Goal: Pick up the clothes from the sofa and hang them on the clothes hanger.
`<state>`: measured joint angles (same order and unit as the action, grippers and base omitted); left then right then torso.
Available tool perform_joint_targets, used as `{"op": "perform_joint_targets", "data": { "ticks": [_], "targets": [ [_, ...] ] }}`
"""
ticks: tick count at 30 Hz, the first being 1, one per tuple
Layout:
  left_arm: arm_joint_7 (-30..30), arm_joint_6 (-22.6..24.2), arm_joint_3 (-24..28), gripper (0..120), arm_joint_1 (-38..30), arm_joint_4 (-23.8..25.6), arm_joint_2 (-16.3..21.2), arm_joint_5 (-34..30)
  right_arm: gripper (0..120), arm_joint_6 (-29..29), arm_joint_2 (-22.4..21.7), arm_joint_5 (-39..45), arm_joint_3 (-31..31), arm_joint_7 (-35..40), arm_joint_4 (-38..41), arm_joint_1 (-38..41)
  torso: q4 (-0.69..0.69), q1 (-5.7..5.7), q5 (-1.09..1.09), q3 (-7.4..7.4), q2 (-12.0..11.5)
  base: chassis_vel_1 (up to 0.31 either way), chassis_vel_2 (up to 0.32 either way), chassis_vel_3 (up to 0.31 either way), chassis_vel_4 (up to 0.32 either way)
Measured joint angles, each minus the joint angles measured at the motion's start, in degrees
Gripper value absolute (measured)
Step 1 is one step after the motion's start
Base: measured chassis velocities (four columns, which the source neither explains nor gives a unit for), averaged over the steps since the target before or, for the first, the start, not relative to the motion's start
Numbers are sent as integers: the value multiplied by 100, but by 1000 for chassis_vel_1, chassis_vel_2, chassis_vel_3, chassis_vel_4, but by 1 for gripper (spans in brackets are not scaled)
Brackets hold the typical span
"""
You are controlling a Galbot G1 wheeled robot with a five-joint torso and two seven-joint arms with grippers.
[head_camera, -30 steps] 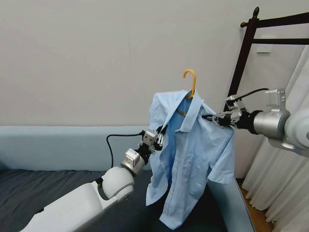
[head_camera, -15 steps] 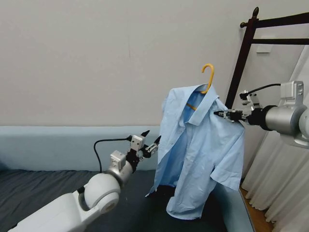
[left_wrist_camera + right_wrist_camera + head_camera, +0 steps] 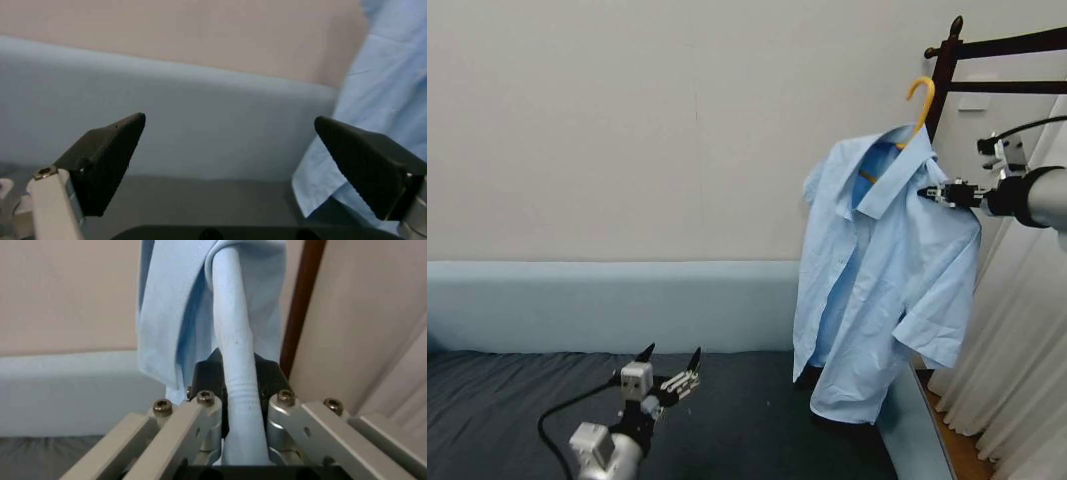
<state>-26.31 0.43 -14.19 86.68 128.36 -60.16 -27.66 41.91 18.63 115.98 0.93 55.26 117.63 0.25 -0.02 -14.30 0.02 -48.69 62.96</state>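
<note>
The pale blue sofa (image 3: 577, 300) spans the lower scene. The light blue shirt (image 3: 877, 260) hangs in the air just beside the dark wooden rack (image 3: 942, 70), draped on a yellow hanger (image 3: 920, 95). The right gripper (image 3: 932, 192) is clamped tight on the shirt's shoulder. The left gripper (image 3: 670, 356) hovers low over the seat, spread wide and empty.

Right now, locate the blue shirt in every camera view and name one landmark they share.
Head view: the blue shirt hangs right of centre on a yellow hanger, its shoulder pinched by the right gripper.
Left wrist view: the shirt hangs just beyond one finger of the open left gripper.
Right wrist view: the shirt hangs straight ahead, a fold clamped in the gripper.
Shared landmark: the pale blue sofa backrest.
</note>
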Motion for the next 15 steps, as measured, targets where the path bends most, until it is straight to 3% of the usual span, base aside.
{"op": "perform_joint_targets", "data": {
  "ticks": [6,8,12,14,15],
  "targets": [
    [45,-364,-212,100,1135,182,-961,1000,6,0,248,-455,139,579,-361,-72,2,1,3,1,1,0,0,0,0],
    [55,-452,-202,100,1181,110,-1046,1119,6,0,330,-621,215,636,-473,-73,2,1,3,1,1,0,0,0,0],
    [83,-551,-137,100,1095,-30,-1255,1276,6,11,750,-2132,887,263,-1284,48,1,0,1,0,0,0,0,0,0],
    [83,-551,-131,100,1081,-35,-1267,1277,6,11,778,-2232,934,212,-1353,58,1,0,1,0,0,0,0,0,0],
    [83,-551,-112,100,1047,-53,-1304,1285,6,16,937,-2679,1153,45,-1683,141,0,-1,3,-1,0,0,0,0,0]
  ]
}}
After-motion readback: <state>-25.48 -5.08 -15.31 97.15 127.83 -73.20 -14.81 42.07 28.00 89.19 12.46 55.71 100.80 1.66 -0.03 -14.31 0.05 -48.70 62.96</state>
